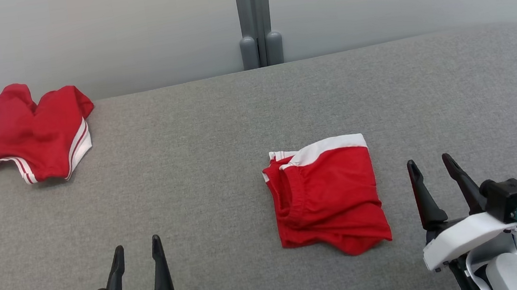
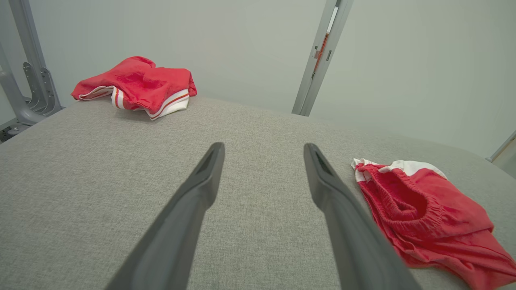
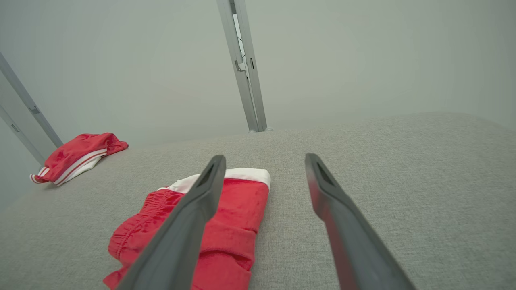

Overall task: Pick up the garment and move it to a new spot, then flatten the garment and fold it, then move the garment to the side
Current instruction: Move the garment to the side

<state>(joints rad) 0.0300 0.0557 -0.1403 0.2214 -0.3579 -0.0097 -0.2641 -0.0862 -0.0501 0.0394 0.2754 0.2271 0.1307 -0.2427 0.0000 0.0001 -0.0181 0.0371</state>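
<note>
Left gripper, mine, at near edge, fingers spread wide, nothing held | right gripper, mine, equally wide, empty, just right of next item | folded red garment, white band at far edge, flat on grey table | crumpled red garment, far left corner, well apart

Item 1, folded shorts: red, with a white band along the far edge and a gathered elastic waistband showing on the left side. Folded to a rough rectangle, lying flat, creased at the near edge. Right of centre on the grey table.

Item 2, bunched shorts: red, white-striped hems, loosely heaped in two humps. Far left corner, well apart from item 1.
</note>
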